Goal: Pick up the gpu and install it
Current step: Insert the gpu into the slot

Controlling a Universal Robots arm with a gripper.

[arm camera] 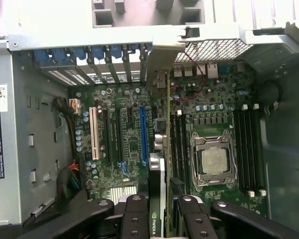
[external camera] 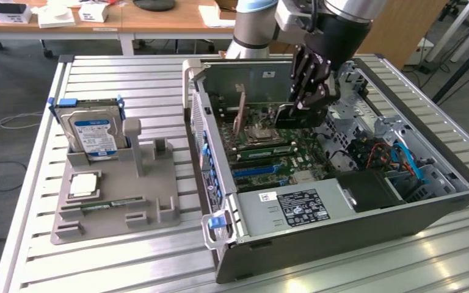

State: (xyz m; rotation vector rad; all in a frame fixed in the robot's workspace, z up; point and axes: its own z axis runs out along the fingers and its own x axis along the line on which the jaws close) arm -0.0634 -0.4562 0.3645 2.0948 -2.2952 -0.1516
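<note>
The gpu (arm camera: 167,149) stands edge-on over the motherboard (arm camera: 124,144), between the blue slot (arm camera: 142,134) and the CPU socket (arm camera: 213,159). Its silver bracket (arm camera: 164,55) reaches the case's rear slot openings. My gripper (arm camera: 162,211) is shut on the gpu, one black finger on each side of the cooler block with the green logo. In the exterior view the gripper (external camera: 304,111) reaches down into the open computer case (external camera: 332,244), holding the dark gpu (external camera: 287,116) above the board. Whether the card's edge sits in a slot I cannot tell.
A grey holder (external camera: 149,183) stands at the exterior view's left with a hard drive (external camera: 94,131), a CPU (external camera: 83,183) and a RAM stick (external camera: 104,204). The power supply (external camera: 295,207) and cables fill the case's near end. RAM slots (arm camera: 246,149) flank the socket.
</note>
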